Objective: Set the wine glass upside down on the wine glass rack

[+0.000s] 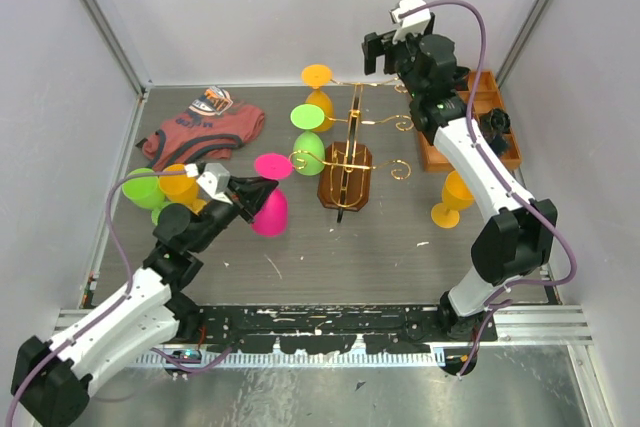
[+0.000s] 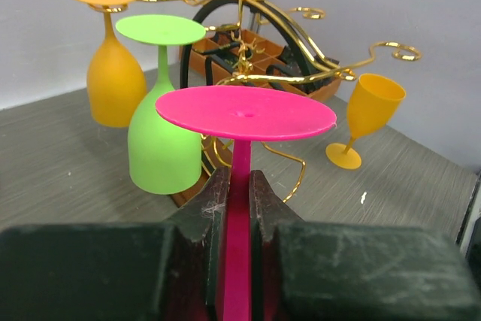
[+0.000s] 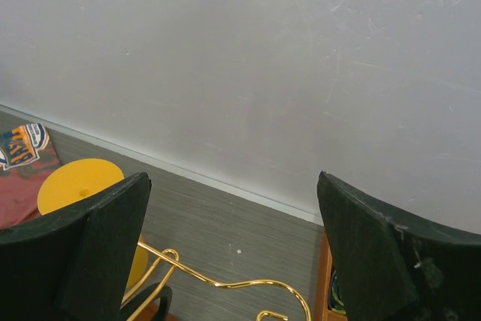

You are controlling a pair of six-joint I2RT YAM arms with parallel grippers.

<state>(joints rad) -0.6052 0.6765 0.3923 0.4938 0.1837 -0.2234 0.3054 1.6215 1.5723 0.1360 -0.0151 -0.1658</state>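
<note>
Wine glass rack (image 1: 345,175) on grey table (image 1: 400,247)

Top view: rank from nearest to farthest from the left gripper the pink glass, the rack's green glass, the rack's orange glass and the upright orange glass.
1. Pink glass, its stem clamped in the left gripper.
2. Green glass, hanging on the rack, left side.
3. Orange glass, hanging behind the green one.
4. Upright orange glass, standing at far right.
</note>
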